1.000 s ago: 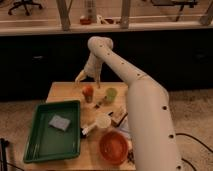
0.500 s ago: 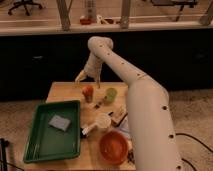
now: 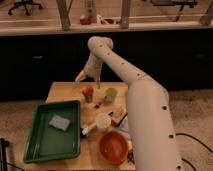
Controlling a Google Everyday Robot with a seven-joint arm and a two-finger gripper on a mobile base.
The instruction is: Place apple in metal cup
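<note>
The apple is small, round and red-orange. It sits at the top of the short grey metal cup, near the far middle of the wooden table. My gripper hangs just above the apple, pointing down. Its two fingers are spread apart to either side, and nothing is between them. The white arm reaches in from the lower right.
A translucent green cup stands right of the apple. A white cup lies near the table's middle, with small items beside it. An orange-red bowl is at the front. A green tray holding a grey sponge is on the left.
</note>
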